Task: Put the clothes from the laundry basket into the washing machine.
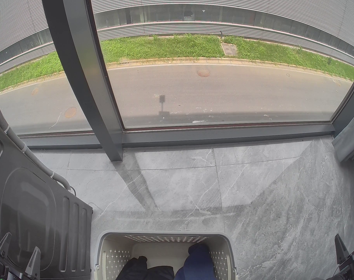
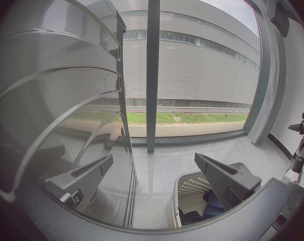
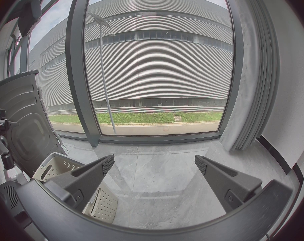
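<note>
Dark grey fingers of the left gripper (image 2: 152,158) stand spread with nothing between them. It sits low at 7 o'clock in the head view, just beside the ribbed grey panel of the washing machine (image 1: 33,214) at 8 o'clock. The right gripper (image 3: 153,158) is likewise released and empty at 5 o'clock, over the marbled floor (image 1: 262,183). Between them at 6 o'clock sits the cream laundry basket (image 1: 107,253), holding a black garment (image 1: 136,268) and a blue garment (image 1: 199,261) side by side. Both look soft, light and limp. They will likely sag and trail, so a pinch on a raised fold at the top of a bundle seems best.
</note>
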